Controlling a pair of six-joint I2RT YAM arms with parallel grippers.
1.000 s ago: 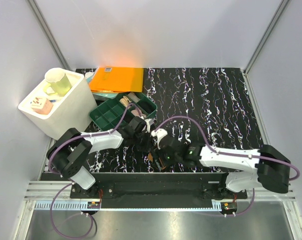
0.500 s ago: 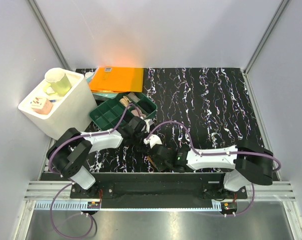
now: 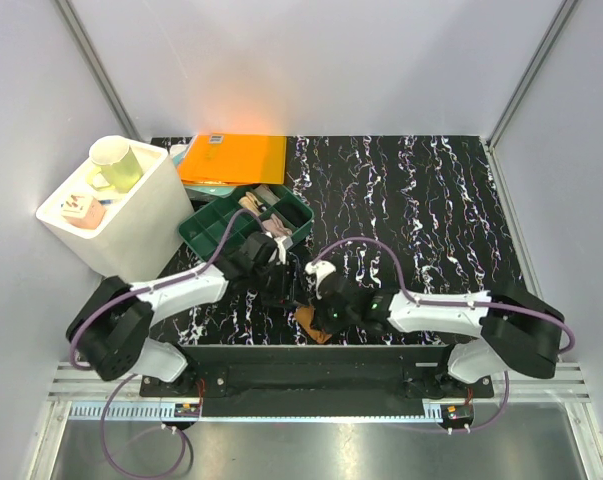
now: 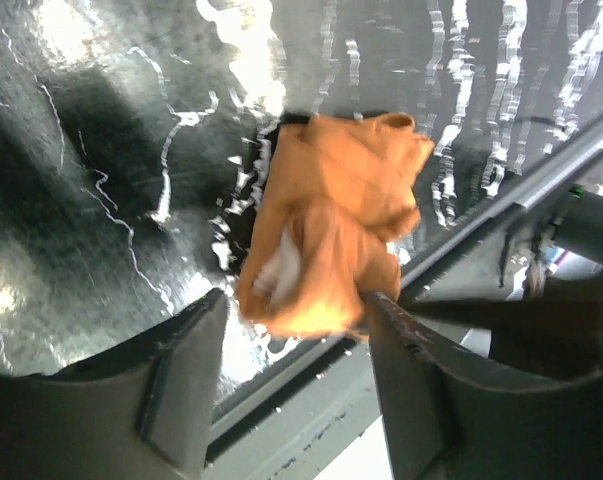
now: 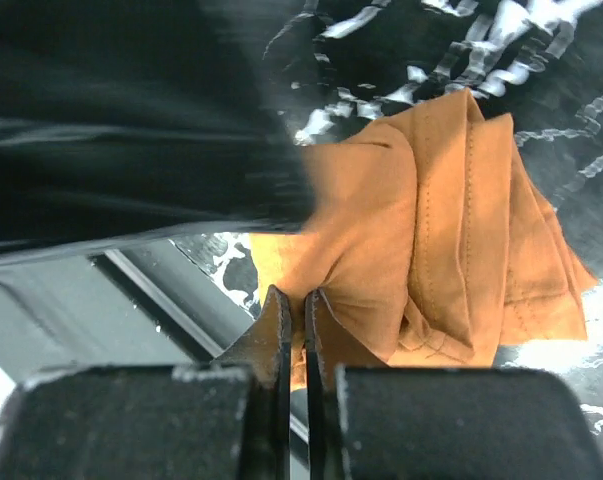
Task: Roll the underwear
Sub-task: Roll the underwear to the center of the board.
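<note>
The brown underwear [image 3: 314, 323] lies bunched in a loose roll at the near edge of the black marbled table [image 3: 421, 200]. In the left wrist view this underwear [image 4: 333, 225] glows orange, and its near end sits between the spread fingers of my open left gripper [image 4: 293, 308]. The right finger [image 4: 406, 375] touches the cloth, while the left one stands clear of it. My right gripper [image 5: 292, 300] is shut, pinching a fold at the edge of the bundle [image 5: 451, 220]. From above, both grippers [image 3: 281, 283] [image 3: 319, 300] crowd over the bundle and hide most of it.
A green compartment tray [image 3: 213, 228] lies just behind the left arm. Beyond it sit an orange folder [image 3: 231, 158] and a white bin [image 3: 131, 225] holding a green cup [image 3: 116, 162]. The table's black front bar [image 4: 311, 420] runs just in front of the bundle.
My left gripper has opened and let go of the bundle. The right gripper has closed onto the cloth, and more of the brown fabric now shows at the table edge.
</note>
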